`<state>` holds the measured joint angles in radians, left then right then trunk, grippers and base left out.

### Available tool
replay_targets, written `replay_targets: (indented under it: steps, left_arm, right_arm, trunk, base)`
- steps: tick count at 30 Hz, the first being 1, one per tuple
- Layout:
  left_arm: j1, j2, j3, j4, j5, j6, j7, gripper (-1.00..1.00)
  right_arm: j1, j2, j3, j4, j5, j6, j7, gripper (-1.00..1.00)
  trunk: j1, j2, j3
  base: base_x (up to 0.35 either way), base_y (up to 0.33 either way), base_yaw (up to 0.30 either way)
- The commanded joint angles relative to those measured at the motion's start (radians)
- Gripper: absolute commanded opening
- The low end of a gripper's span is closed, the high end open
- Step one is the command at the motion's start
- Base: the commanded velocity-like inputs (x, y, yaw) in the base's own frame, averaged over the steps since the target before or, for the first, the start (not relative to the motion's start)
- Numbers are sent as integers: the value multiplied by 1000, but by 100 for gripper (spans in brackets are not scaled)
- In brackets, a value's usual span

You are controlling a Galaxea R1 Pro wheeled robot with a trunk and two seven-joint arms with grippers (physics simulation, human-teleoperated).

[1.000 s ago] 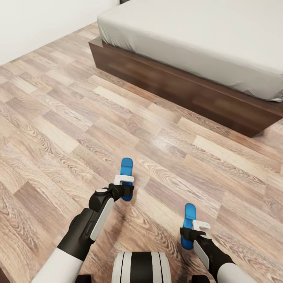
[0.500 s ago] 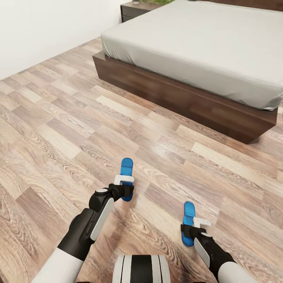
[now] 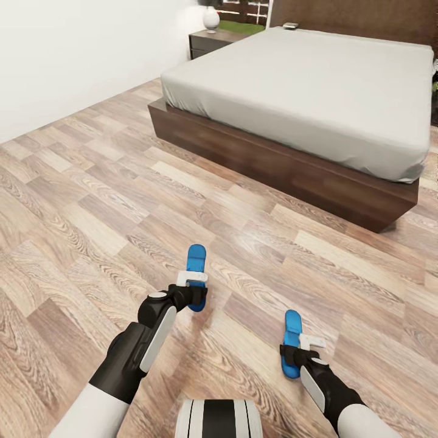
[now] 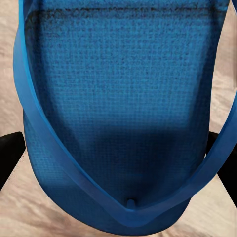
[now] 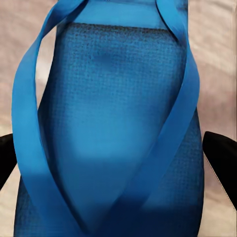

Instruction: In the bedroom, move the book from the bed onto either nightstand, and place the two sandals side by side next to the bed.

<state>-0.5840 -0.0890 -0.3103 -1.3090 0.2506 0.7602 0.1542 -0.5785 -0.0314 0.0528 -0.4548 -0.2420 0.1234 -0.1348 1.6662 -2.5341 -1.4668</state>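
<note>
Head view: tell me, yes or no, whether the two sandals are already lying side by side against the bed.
No: each sandal sits in a gripper, left and right, well short of the bed.

Head view: we look forward and down over both arms toward the bed (image 3: 292, 91). Wrist views: we sit close above each sandal (image 4: 123, 108) (image 5: 118, 138), shared with the head view.

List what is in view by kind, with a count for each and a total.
Blue sandals: 2, one in the left gripper, sandal, and one in the right gripper, sandal
Beds: 1, bed
Nightstands: 1, nightstand
Lamps: 1, lamp on the nightstand
Small dark items at the bed's head: 1, item, too small to identify
Total: 6
</note>
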Motion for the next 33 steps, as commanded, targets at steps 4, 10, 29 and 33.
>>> replay_targets:
  steps: [4, 10, 29, 33]
  left_arm:
    - [11, 11, -2, -12, 12, 14, 6, -100]
    - [45, 44, 0, -17, 12, 12, 6, -100]
    - [51, 54, -1, -39, 9, 11, 5, -100]
    - [51, 54, -1, -37, 7, 11, 5, -100]
  right_arm:
    - [-12, 6, 10, -15, -9, -2, 4, -100]
    - [-39, 11, 12, -50, 1, -19, 4, -100]
    - [-54, 11, 13, -254, 7, -99, -6, -100]
    - [-53, 7, 13, -257, 8, -99, -6, -100]
  trunk:
    - [-1, 0, 7]
    - [-1, 0, 7]
    - [-5, 2, 38]
    - [-6, 3, 55]
  base:
    - [0, 0, 0]
    - [0, 0, 0]
    - [0, 0, -15]
    - [0, 0, -265]
